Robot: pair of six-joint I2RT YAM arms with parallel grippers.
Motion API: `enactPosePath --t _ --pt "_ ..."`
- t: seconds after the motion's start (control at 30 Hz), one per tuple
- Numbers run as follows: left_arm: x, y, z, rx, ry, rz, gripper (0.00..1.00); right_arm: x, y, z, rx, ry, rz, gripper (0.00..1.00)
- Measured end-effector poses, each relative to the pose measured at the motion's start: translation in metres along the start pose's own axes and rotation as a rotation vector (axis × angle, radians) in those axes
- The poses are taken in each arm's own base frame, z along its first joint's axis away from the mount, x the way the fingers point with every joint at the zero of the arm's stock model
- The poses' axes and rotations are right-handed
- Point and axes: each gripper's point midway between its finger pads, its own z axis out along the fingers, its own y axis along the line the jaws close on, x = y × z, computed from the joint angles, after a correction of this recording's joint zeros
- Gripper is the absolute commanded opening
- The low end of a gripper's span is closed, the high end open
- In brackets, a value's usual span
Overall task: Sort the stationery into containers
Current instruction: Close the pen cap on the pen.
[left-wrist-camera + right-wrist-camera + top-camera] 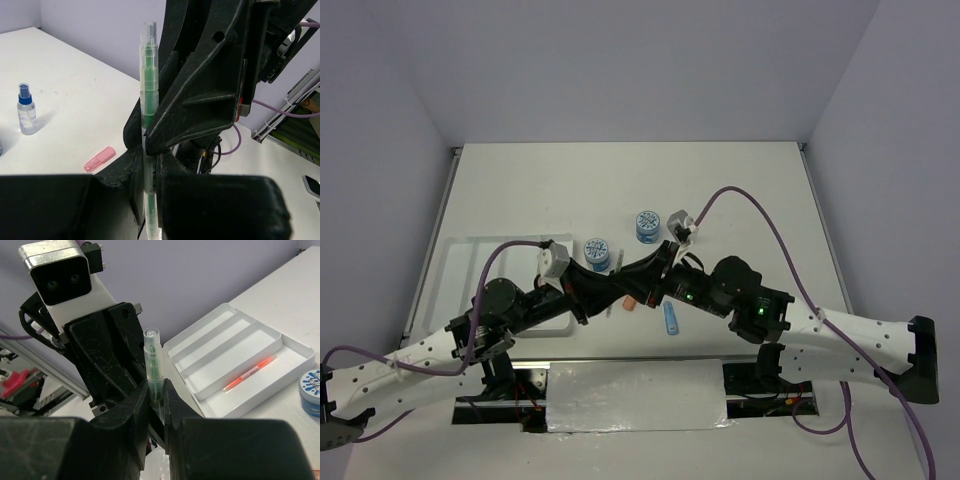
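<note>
Top external view: over the white table (750, 190), the two arms meet mid-table, right of the divided tray (220, 347) at the left side; the left gripper (150, 167) and right gripper (157, 400) each appear clamped on the upright green pen (148, 85), held in the air; judged a handover toward the tray, it goes best if one gripper opens only once the other's hold is firm; the pen should then lie lengthwise in a long compartment, perhaps beside the orange pen (249, 374).

Bright, even light floods the flat white table (740, 190); shadows are faint. The black left pincer (150, 167) and right pincer (156, 395) blur near their cameras.
</note>
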Motion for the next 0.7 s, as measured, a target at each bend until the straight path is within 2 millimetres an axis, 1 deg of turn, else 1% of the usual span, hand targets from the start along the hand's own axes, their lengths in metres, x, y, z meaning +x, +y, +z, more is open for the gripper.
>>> enactPosePath --t 0.03,0.07,0.1,0.13,0.17,0.3,0.43,0.7 --pt "0.0 0.0 0.0 0.001 0.0 -0.001 0.1 0.0 0.0 0.0 0.002 0.001 -0.005 0.04" --pt "0.0 0.0 0.001 0.001 0.001 0.0 0.21 -0.001 -0.001 0.0 0.005 0.004 -0.012 0.01" --pt "0.0 0.0 0.002 0.002 0.001 0.002 0.26 -0.001 -0.001 0.0 0.009 0.005 -0.02 0.0" --pt "-0.001 0.0 0.003 0.002 0.003 0.003 0.36 -0.002 -0.001 0.0 0.013 0.007 -0.027 0.0" --pt "-0.001 -0.001 0.004 0.008 0.007 0.006 0.41 -0.004 -0.001 0.0 0.015 0.01 -0.033 0.0" --pt "0.004 -0.009 0.007 0.046 0.056 0.007 0.43 -0.006 0.002 0.004 0.017 0.034 -0.065 0.0" --pt "0.016 -0.007 0.004 0.042 0.107 0.003 0.43 -0.008 0.001 0.004 0.03 0.06 -0.099 0.0" --pt "0.019 -0.005 -0.002 0.033 0.127 0.02 0.4 -0.004 -0.001 0.005 0.045 0.119 -0.143 0.0"
